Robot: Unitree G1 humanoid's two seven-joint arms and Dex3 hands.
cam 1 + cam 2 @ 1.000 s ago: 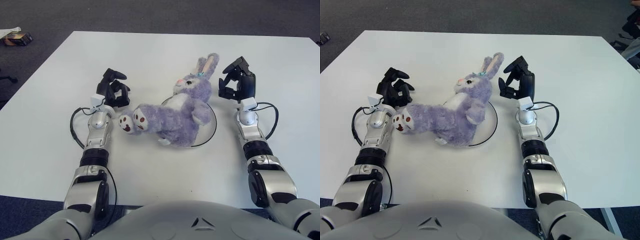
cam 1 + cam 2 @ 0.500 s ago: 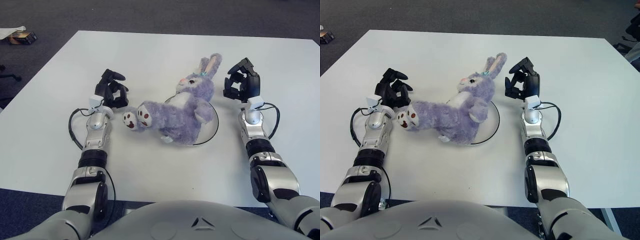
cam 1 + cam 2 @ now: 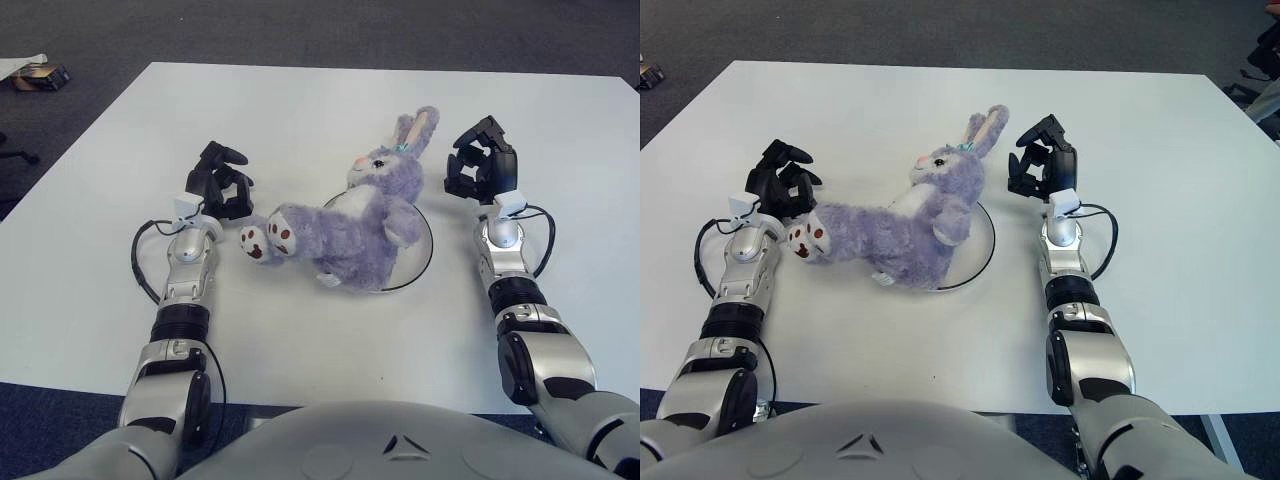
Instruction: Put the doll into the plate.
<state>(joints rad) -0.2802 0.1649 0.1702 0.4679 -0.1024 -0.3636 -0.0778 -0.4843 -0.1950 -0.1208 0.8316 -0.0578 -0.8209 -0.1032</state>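
The purple bunny doll (image 3: 352, 227) lay on its back across the black-rimmed plate (image 3: 425, 255) on the white table (image 3: 300, 110), feet sticking out past the rim toward the left hand (image 3: 218, 190). That hand showed just beside the feet, fingers loosely curled, holding nothing. The right hand (image 3: 480, 170) showed beside the ears, equally empty.

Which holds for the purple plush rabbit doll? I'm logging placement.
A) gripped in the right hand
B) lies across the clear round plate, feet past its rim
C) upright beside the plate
B: the purple plush rabbit doll sprawls over the clear round plate, feet beyond its left rim; neither the left hand nor the right hand grips it.
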